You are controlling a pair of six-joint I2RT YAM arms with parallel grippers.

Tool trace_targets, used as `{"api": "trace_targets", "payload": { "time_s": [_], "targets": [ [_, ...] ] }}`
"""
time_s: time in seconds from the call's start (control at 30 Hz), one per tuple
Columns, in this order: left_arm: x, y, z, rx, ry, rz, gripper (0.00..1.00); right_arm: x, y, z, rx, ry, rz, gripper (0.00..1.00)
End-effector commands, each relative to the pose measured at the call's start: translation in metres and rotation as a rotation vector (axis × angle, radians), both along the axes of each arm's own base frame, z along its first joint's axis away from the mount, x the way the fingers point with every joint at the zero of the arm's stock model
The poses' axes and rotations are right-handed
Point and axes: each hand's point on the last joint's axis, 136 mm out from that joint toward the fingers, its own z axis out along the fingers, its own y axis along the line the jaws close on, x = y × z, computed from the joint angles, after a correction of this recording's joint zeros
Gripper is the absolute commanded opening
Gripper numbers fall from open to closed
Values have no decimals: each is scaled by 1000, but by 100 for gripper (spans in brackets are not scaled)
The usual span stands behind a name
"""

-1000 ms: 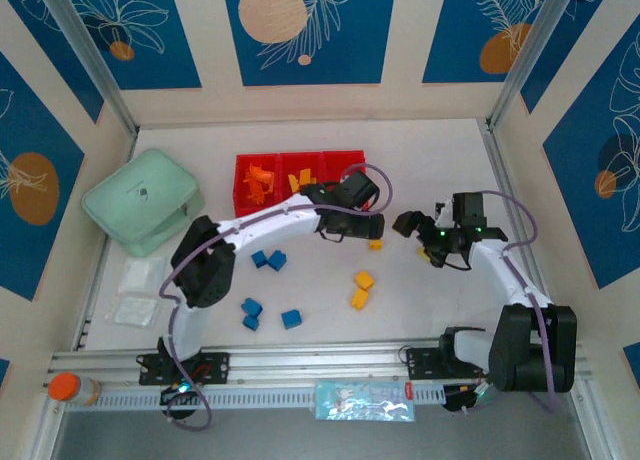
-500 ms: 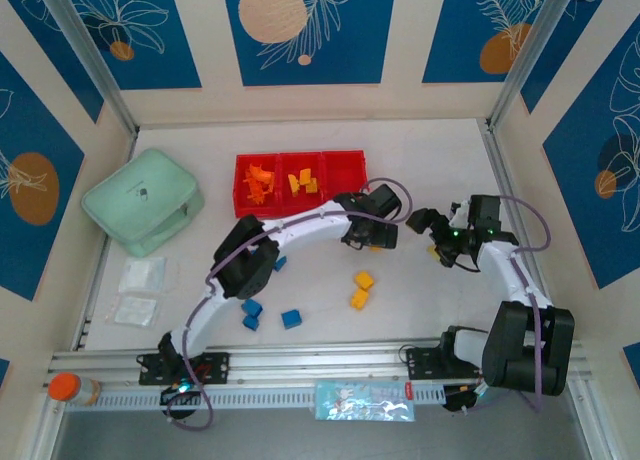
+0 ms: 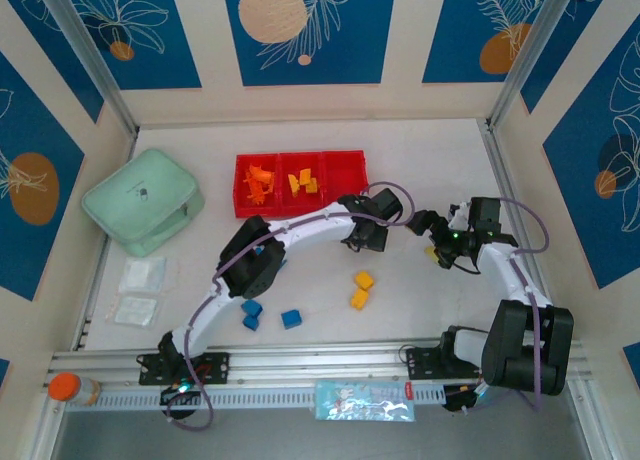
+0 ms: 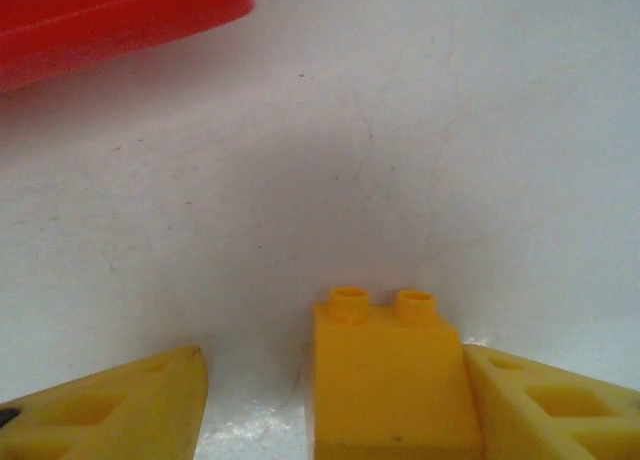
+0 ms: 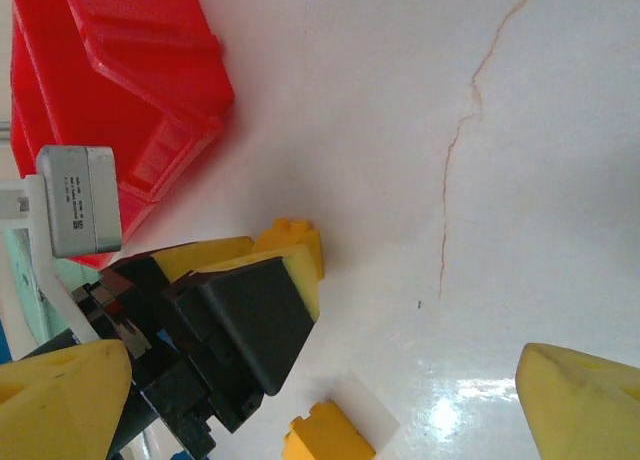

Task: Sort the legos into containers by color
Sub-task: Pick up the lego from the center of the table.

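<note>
The two arms crowd one patch of the white surface (image 3: 420, 160), right of its middle. The right end effector (image 3: 428, 238) hangs released and empty just beside the left end effector (image 3: 368, 238), so a sweep by either could knock them together. In the left wrist view the left one is also released, straddling a yellow two-stud brick (image 4: 390, 380). The brick touches one pad and is apart from the other. Closing would likely shove it sideways, and it could twist or squirt out.

The surface looks smooth and faintly scuffed, with a hairline crack seen from the right wrist. The red tray (image 3: 346, 172), near the far edge, is glossy moulded plastic. It has three shallow square compartments: orange pieces in the left one, yellow in the middle, the right one bare. The straddled brick lies just off the tray's near right corner. It is hard, slick and blocky, with round studs on top. Blue bricks (image 3: 291, 318) lie loose toward the near edge.
</note>
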Motion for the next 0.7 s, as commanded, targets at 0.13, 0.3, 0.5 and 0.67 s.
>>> {"api": "trace_targets", "payload": {
  "time_s": [0.13, 0.3, 0.5, 0.67],
  "targets": [
    [-3, 8, -2, 57, -20, -26, 47, -2, 6, 0, 28, -4, 34, 99],
    [-2, 7, 9, 45, -37, -45, 35, -3, 8, 1, 26, 0, 44, 99],
    [-1, 13, 46, 14, -89, -55, 31, -2, 14, 8, 8, -25, 77, 99],
    [-3, 30, 88, -12, -159, -60, 31, 0, 30, 14, -35, -52, 154, 99]
  ]
}}
